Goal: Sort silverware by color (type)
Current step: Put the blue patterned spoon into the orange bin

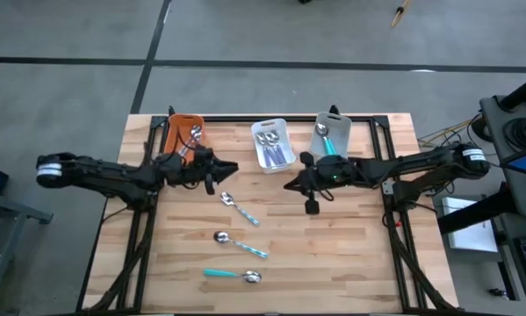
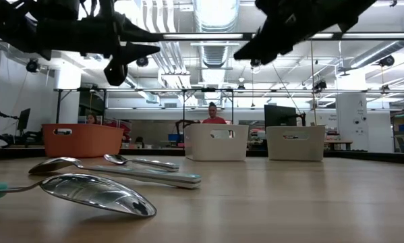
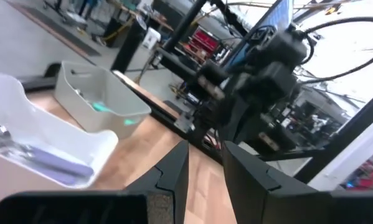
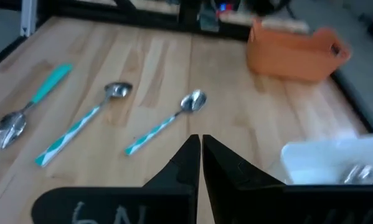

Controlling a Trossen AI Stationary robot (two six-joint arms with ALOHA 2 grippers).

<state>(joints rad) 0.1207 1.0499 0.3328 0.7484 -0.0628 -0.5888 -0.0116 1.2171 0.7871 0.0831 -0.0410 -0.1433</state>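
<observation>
Near the table's centre, slightly toward seven o'clock, three spoons left to sort: a striped spoon (image 1: 241,209), a second striped spoon (image 1: 240,244) below it, and a teal-handled spoon (image 1: 231,276) lowest, all lying flat and apart from each other. At eleven o'clock, an orange bin (image 1: 185,132) with silverware inside; at twelve, a white bin (image 1: 272,143) holding purple-handled pieces; at one o'clock, a grey bin (image 1: 330,134) with a teal one. Left gripper (image 1: 231,167) hovering just beside the orange bin, fingers slightly parted, nothing between them. Right gripper (image 1: 291,185) hanging beside the grey bin, fingers pressed together, empty too. Probably between picks: bins loaded, neither arm carrying. Next move likely calls for opening a gripper, descending toward five o'clock of the left gripper onto the nearest striped handle, pinching low against the wood.
</observation>
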